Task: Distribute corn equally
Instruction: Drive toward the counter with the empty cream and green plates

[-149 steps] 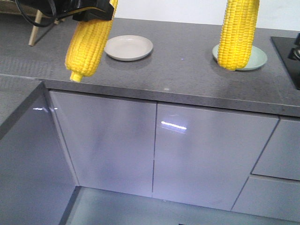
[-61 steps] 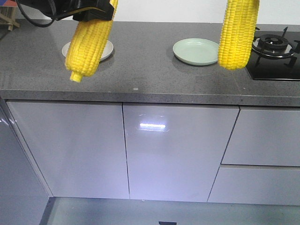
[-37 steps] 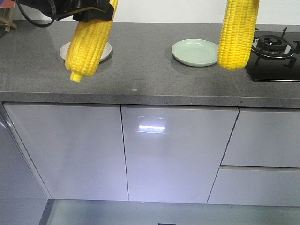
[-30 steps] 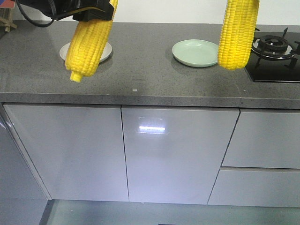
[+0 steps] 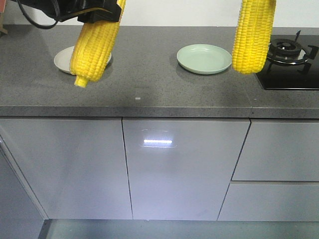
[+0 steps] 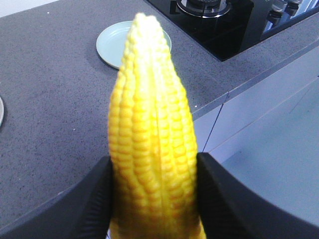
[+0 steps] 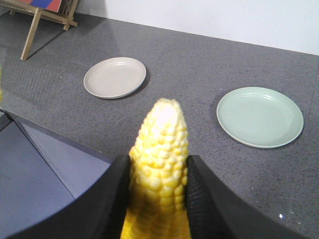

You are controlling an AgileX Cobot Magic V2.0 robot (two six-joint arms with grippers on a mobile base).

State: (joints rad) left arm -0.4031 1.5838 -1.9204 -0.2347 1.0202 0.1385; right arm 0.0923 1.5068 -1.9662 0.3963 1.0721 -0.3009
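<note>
Corn: two cobs, both aloft over the bench (image 5: pixel 159 84), neither on a plate yet. At the bench's right end, a black hob (image 5: pixel 291 64). Toward the back edge, two bare plates well apart: the green plate (image 5: pixel 204 59) right of the middle, the beige plate (image 5: pixel 62 60) toward the left end. Overlapping the beige plate in the front view, the left cob (image 5: pixel 93 47), tip down, long axis leaning a little off upright. Just right of the green plate, between it and the hob, the right cob (image 5: pixel 253 37), hanging near upright. Closed onto the left cob, the left pincer (image 6: pixel 154 158), a black finger pressed to each flank; clamped likewise on the right cob, the right pincer (image 7: pixel 158 159). Likely calls for a lowering with each long axis tipped flat: beige plate nearer the left pincer, green plate nearer the right, so probably one cob to each.
</note>
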